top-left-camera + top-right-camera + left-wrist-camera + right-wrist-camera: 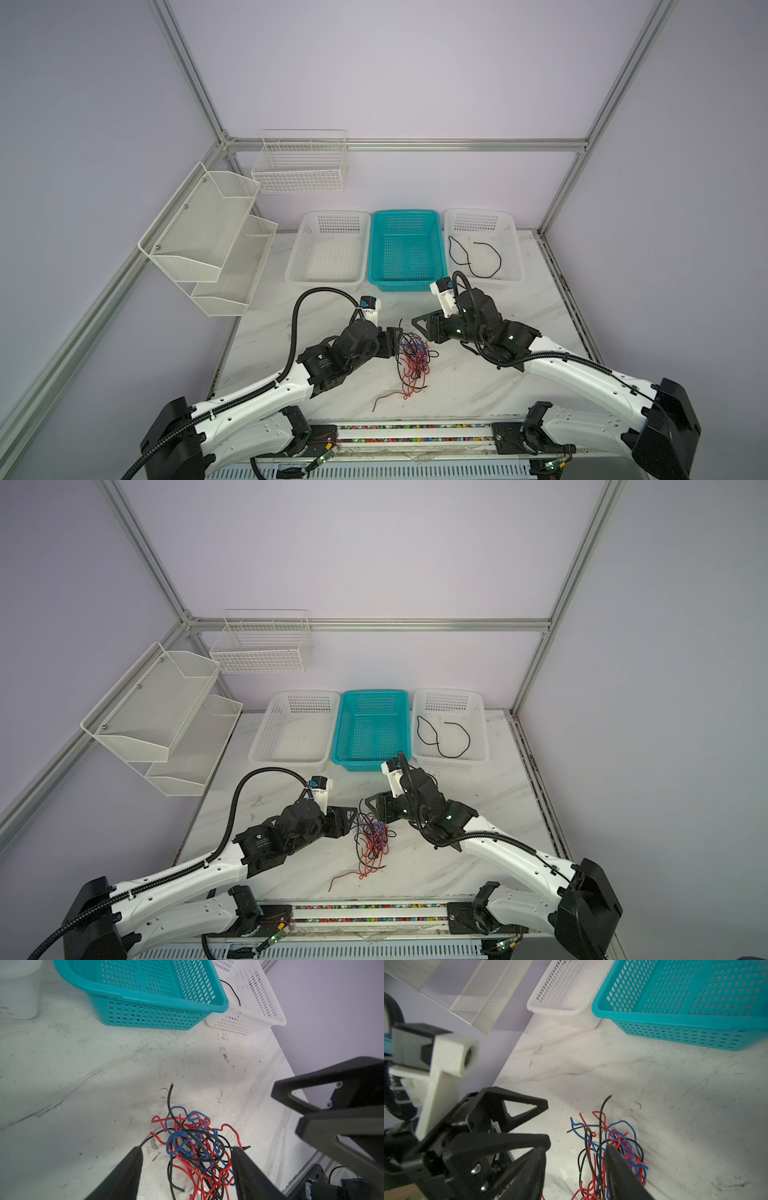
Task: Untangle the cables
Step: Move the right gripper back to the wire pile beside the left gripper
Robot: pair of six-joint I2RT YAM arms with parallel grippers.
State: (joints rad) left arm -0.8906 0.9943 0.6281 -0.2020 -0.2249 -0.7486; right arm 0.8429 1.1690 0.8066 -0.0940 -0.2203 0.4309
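Hovering both sides of the cables point(413, 353), heaped on the counter point(478, 374) just in front of the teal basket point(405, 284): left gripper point(187, 1149) released, straddling heap, prob nearer; right gripper point(575, 1148) spread too, nothing pinched. Black end point(170, 1093) points twd basket.

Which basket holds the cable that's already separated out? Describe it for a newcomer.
At the back of the marble table stand three plastic baskets in a row. It is the white basket at the right end, beside the teal basket. Unlike the other white basket, it holds one looped black cable.
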